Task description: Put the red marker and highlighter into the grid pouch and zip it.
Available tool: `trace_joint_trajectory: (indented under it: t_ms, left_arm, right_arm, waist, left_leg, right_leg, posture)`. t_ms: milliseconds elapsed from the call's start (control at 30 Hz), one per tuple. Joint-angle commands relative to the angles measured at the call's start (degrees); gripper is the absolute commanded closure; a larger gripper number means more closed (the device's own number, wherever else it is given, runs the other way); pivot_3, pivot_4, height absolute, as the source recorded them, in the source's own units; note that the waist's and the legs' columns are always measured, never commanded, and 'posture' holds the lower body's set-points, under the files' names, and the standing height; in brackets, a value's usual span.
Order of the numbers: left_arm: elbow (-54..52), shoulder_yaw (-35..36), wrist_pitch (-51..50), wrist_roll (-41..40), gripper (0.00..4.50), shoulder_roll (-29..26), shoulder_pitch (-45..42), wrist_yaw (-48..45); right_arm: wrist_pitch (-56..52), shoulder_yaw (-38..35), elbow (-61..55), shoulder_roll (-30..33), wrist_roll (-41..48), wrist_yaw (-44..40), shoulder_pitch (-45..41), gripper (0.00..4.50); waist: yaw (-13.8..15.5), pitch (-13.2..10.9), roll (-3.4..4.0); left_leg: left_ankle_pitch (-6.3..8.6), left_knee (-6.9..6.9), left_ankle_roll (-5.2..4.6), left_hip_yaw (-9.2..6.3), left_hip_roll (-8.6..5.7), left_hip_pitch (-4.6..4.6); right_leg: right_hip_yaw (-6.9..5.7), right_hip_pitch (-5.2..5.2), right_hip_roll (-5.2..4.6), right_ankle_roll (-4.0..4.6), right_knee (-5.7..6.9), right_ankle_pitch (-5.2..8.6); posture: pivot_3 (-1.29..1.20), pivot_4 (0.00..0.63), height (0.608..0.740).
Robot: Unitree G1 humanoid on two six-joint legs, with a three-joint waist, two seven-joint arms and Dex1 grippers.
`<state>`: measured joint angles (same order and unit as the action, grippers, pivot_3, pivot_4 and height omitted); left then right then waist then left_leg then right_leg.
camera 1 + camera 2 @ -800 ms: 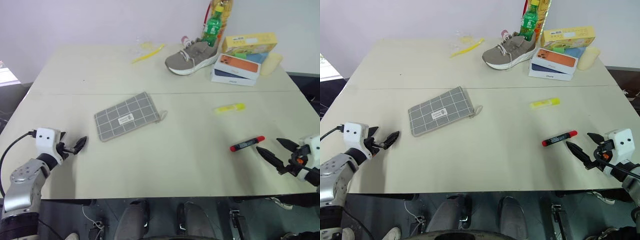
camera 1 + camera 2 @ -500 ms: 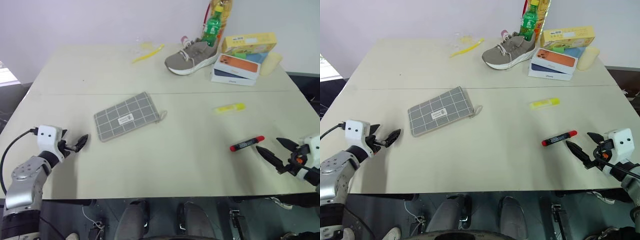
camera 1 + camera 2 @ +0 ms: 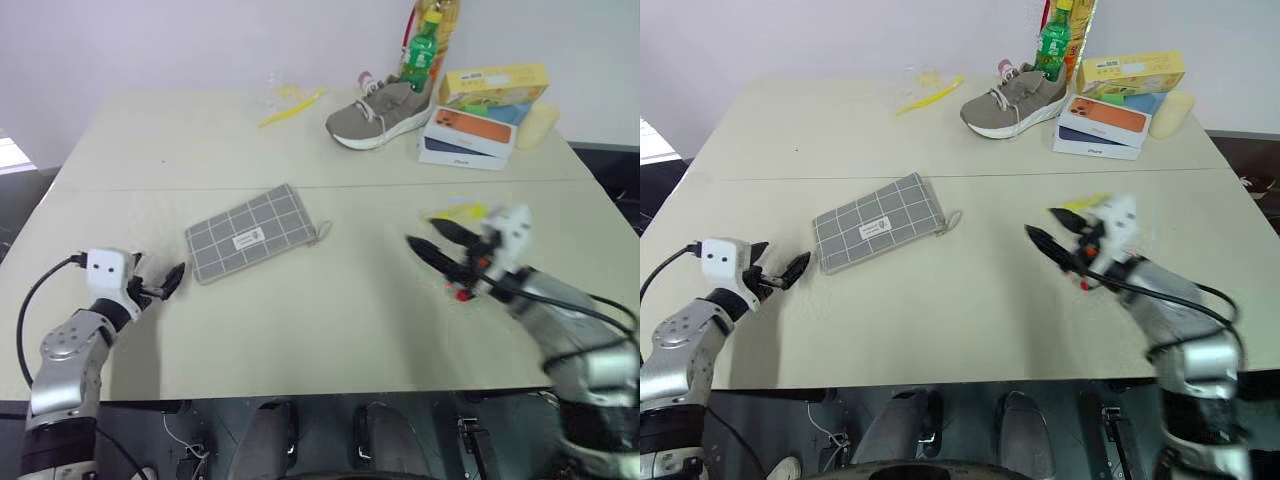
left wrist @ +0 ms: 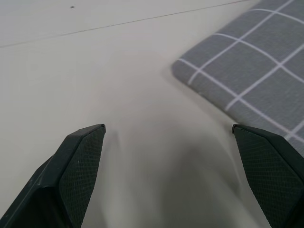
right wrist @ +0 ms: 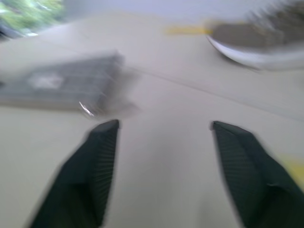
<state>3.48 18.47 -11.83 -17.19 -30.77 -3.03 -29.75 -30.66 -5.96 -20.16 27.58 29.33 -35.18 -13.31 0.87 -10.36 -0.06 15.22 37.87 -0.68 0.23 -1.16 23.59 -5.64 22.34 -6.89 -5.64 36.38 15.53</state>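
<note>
Head view, table (image 3: 330,330): pale beige, matte, seam across the middle; white wall behind.
Head view, far edge: grey sneaker (image 3: 375,115), green bottle (image 3: 421,50), stacked phone boxes (image 3: 472,138), thin yellow stick (image 3: 293,106).
Grid pouch (image 3: 251,232): flat grey fabric, white grid lines, small white label, lies mid-table.
Highlighter (image 3: 1077,203) & red marker (image 3: 462,294): partly hidden behind right arm, on table.
Left hand (image 3: 168,281): near front-left edge, just beside pouch, fingers wide, empty.
Right hand (image 3: 438,243): blurred, above table right of pouch, fingers apart, nothing between.
L wrist view: pouch corner, woven texture; ribbed black pads (image 4: 78,164).
R wrist view: blurred pouch, sneaker.
</note>
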Motion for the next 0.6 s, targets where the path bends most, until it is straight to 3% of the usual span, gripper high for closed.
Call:
trace_joint_trajectory:
  t_ms: [33, 100, 300, 600]
  left_arm:
    - [0.1, -0.6, 2.3, 1.4, 0.00, -0.6, -1.2, -0.2]
    - [0.6, -1.1, 2.9, 2.0, 0.00, -0.9, -1.8, -0.5]
    - [1.7, -1.3, 5.6, 3.9, 0.00, -2.6, -1.3, -1.3]
    - [4.7, -0.6, 13.4, 7.0, 0.00, -8.0, -0.1, -4.3]
  right_arm:
    - [0.0, 7.6, 2.0, -2.5, -6.1, 3.5, -4.2, 3.35]
    - [1.3, 12.1, 6.9, -5.9, -9.7, 5.4, -7.9, 4.45]
    - [3.0, 18.5, 22.7, -15.5, -18.8, 12.3, -18.9, 4.48]
    - [4.5, 17.7, 41.2, -24.8, -22.6, 16.7, -29.4, 4.48]
  waist:
    - [0.1, 0.0, -0.02]
    - [-0.1, 0.0, -0.02]
    - [-0.7, 0.0, -0.01]
    - [-1.7, 0.0, 0.00]
  left_leg:
    - [0.00, 0.00, 0.00, -0.02, -0.02, 0.01]
    - [0.00, 0.02, 0.00, -0.01, -0.08, 0.02]
    - [-0.07, 0.03, 0.10, 0.01, -0.10, 0.03]
    - [-0.16, 0.02, 0.25, 0.10, -0.10, 0.03]
  right_leg:
    - [0.00, -0.02, 0.01, 0.00, -0.01, 0.00]
    - [0.04, -0.03, 0.02, 0.00, -0.04, 0.00]
    - [0.07, 0.11, 0.11, -0.06, 0.15, -0.03]
    - [0.21, 0.42, 0.12, -0.04, 0.70, -0.02]
  posture:
    - [0.00, 0.150, 0.740]
    - [0.00, 0.150, 0.740]
    - [0.00, 0.150, 0.740]
    - [0.00, 0.150, 0.740]
